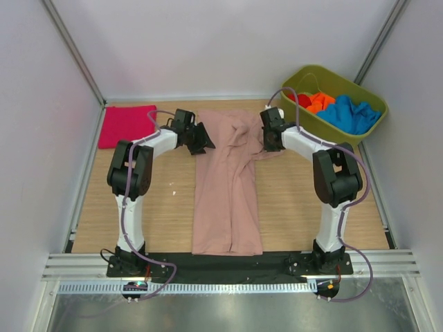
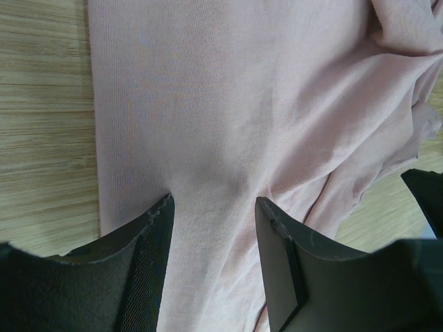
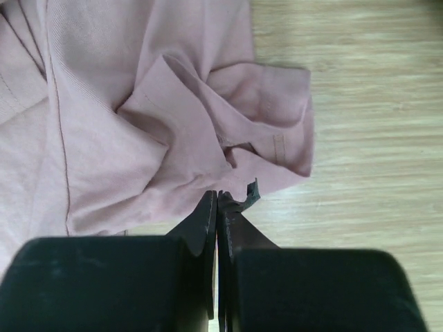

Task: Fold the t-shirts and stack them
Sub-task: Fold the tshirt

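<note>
Dusty-pink t-shirt (image 1: 227, 200) lies spread; left fingers (image 2: 142, 252) parted, right fingers (image 3: 203, 225) closed

Light: bright, even, diffuse, from above.
Shadows: faint and soft on the desk (image 1: 291, 200); gentle shading in the folds of the dusty-pink t-shirt (image 3: 173, 124).
Glare: dull sheen on the metal sheet (image 1: 228, 315) beyond the desk's near edge.
Focus: all views sharp; weave and wood grain legible.
Distortion: slight at the overhead view's corners.
</note>
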### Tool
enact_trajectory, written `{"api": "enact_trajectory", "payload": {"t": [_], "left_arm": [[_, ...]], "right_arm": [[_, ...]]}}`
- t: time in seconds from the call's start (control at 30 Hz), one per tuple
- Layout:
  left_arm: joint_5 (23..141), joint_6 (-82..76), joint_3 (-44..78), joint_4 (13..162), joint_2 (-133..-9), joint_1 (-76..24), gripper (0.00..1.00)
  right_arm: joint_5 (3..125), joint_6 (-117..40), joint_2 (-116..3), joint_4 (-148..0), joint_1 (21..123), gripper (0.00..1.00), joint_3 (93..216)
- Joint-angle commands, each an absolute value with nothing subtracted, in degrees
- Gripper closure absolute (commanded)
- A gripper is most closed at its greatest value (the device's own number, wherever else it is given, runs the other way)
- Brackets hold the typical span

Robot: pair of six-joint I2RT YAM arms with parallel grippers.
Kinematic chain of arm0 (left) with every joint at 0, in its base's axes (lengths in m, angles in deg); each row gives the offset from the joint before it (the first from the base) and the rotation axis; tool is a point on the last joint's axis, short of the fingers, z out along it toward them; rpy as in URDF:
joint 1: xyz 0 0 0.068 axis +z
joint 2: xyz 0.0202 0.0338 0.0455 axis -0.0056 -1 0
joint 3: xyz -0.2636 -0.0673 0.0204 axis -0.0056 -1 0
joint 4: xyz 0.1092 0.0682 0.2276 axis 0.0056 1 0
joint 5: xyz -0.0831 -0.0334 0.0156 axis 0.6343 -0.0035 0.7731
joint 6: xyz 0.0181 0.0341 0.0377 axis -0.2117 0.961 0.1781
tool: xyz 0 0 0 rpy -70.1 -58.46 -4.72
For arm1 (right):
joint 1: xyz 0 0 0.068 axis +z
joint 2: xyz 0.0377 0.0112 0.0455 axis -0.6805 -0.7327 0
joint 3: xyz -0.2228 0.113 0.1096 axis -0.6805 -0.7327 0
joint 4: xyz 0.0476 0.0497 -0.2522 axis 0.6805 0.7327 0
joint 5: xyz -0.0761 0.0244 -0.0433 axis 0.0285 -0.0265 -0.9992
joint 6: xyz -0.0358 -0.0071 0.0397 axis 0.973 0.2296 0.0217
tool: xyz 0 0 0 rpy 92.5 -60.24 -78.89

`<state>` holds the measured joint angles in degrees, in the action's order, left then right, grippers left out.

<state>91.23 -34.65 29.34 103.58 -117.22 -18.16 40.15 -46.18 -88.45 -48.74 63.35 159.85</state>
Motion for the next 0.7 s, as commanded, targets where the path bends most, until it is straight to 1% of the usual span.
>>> {"api": "enact_trajectory", "payload": {"t": [0.0,0.03,0.07,0.17,0.23,0.33,0.37,0.47,0.67], "left_arm": [[90.5,-34.0,31.1,104.0,-118.1,-17.7,0.48],[90.3,-34.0,30.9,104.1,-118.1,-17.7,0.48],[90.3,-34.0,30.9,104.1,-118.1,-17.7,0.48],[90.7,-34.2,30.8,104.0,-118.1,-17.7,0.48],[90.8,-34.5,30.9,104.1,-118.1,-17.7,0.48],[91.1,-34.8,30.9,104.1,-118.0,-17.7,0.48],[91.0,-34.8,30.8,104.0,-117.9,-17.7,0.47],[91.1,-34.8,30.6,104.0,-118.1,-17.7,0.47],[91.3,-34.8,30.2,103.8,-118.1,-17.7,0.47]], "right_arm": [[40.0,-49.1,-83.2,-46.4,63.3,0.99,160.4],[41.4,-50.2,-82.3,-47.0,63.4,0.98,160.5],[44.2,-50.9,-81.6,-48.9,63.4,0.93,160.7],[48.7,-53.7,-80.6,-53.4,63.4,0.84,162.4],[52.1,-55.0,-81.6,-56.6,63.6,0.82,163.4],[51.4,-57.9,-86.5,-55.1,63.9,0.8,168.8],[51.2,-59.2,-87.5,-54.3,64.0,0.77,169.9],[52.0,-61.3,-91.0,-54.9,64.2,0.73,172.3],[54.0,-64.2,-95.7,-55.9,64.9,0.71,175.1]]}}
